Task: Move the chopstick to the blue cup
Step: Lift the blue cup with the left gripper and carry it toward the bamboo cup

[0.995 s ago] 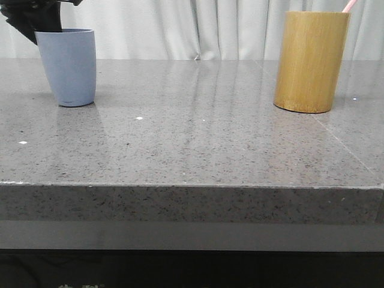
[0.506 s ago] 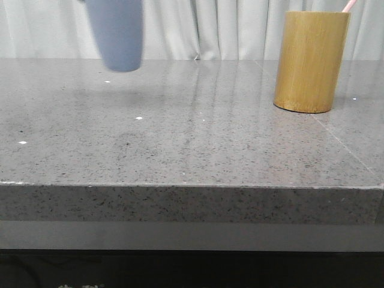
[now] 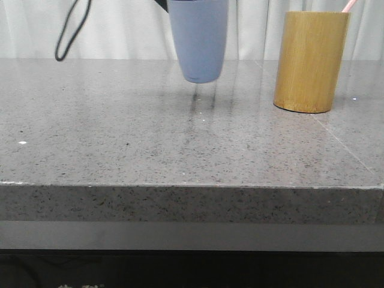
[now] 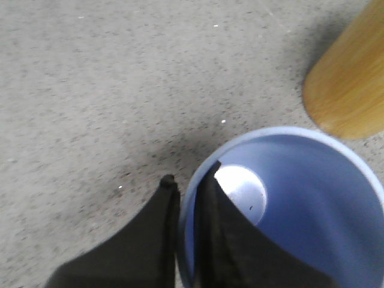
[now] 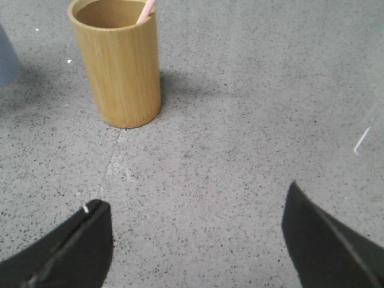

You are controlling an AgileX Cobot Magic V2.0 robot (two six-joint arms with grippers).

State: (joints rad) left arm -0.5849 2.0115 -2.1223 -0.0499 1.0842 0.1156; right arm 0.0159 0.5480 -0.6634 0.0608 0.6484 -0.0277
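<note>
Left tool (image 4: 187,198) pinches blue cup (image 3: 198,39) rim, 1 finger inside, cup lifted off worktop (image 3: 180,144) left of bamboo holder (image 3: 311,60) w/ chopstick (image 3: 349,5); right tool (image 5: 195,237) wide open, empty; next: set cup down nr holder.

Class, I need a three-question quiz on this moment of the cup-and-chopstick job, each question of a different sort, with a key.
1. True or false: the blue cup is standing on the table.
2. Where is the chopstick? A) in the blue cup B) in the bamboo holder C) flat on the table
3. Fill in: the left gripper pinches the cup's ____.

Key
1. False: it hangs above the table, its shadow below it.
2. B: its pink tip sticks out of the holder.
3. Rim: one finger inside, one outside. The right gripper is open over bare table.
</note>
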